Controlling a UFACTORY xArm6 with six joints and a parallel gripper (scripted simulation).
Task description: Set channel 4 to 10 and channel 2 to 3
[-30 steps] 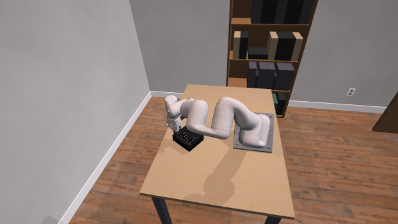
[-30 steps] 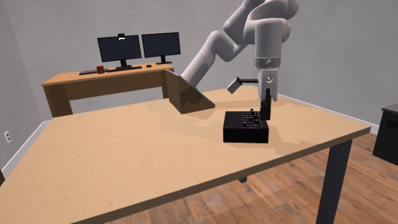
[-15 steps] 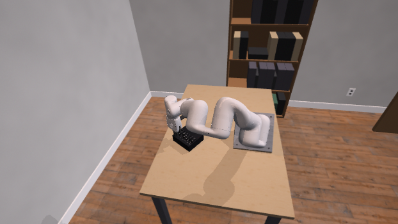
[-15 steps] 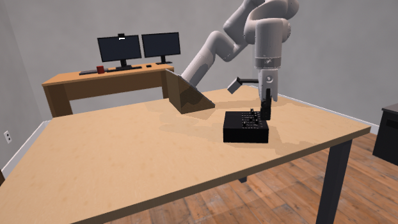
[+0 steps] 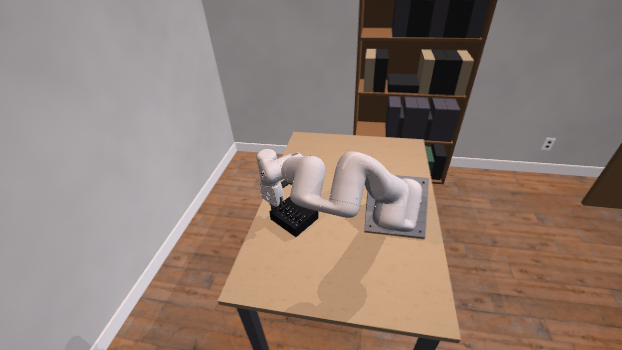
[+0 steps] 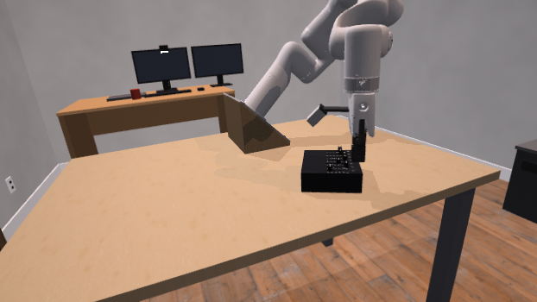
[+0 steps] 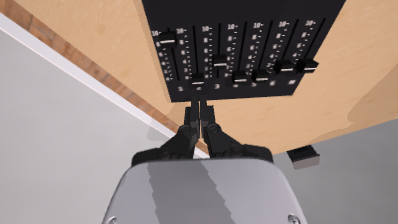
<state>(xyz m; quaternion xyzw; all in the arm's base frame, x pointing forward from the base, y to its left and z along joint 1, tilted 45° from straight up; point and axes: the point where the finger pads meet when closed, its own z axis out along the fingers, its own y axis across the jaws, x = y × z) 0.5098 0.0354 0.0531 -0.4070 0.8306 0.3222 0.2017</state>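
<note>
Wrist view shows me the lighting desk (image 7: 240, 20) lying on the tabletop (image 7: 320, 115) near its wall-side edge, with 7 fader lanes running away from the camera. My gripper (image 7: 199, 104) has its jaws pressed fully together, holding nothing, the tips sitting at the low end of the second lane just below its cap (image 7: 198, 78). I judge the faders to be small, stiff, low-friction sliders, better pushed with the closed tips against a cap's edge than pinched. The desk looks like a light box on feet, so I expect a hard shove could skid or tip it; pressing gently along the lane seems wise. The leftmost cap (image 7: 167, 37) stands near 10, the others sit low. I cannot read the channel numbers reliably.
</note>
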